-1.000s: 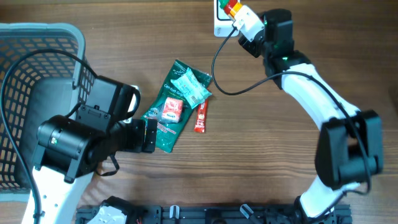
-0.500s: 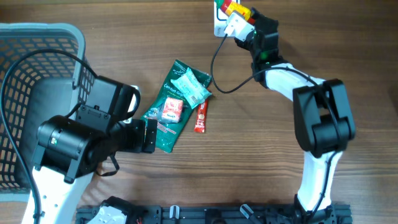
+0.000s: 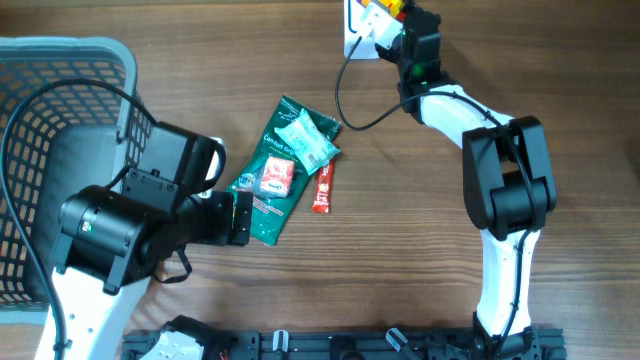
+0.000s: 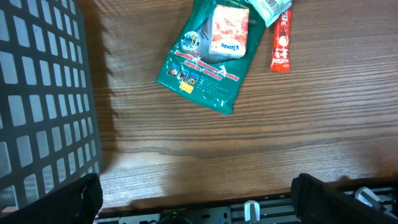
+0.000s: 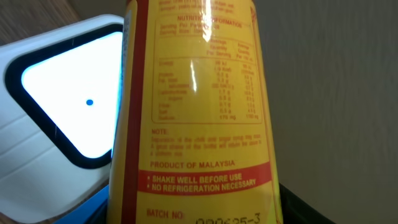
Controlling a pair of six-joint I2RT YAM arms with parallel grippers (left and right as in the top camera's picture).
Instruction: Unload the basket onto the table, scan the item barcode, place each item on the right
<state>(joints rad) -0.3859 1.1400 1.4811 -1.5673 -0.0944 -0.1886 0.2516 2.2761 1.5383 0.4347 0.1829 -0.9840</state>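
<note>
- My right gripper (image 3: 398,28) is closed on the yellow bottle with a red band (image 5: 199,112); the bottle fills the wrist view, so I can barely see the fingers themselves
- The bottle lies on its side between those fingers, with its printed nutrition panel facing the wrist camera
- Just to the left of the right fingers, close beside the can, is the white scanner with a black-framed lit window (image 5: 62,112), which has a blue dot on the glass
- My left gripper (image 4: 198,193) has its fingers spread wide and nothing between them
- Ahead of the left fingers a green foil packet (image 4: 208,68) lies flat on the wooden table (image 4: 261,143), with a small pink tissue pack (image 4: 229,30) on top of it
- A red stick sachet (image 4: 281,43) lies ahead and to the right, just beside the green foil packet
- To the left of the left fingers is the grey plastic mesh basket (image 4: 43,93)
</note>
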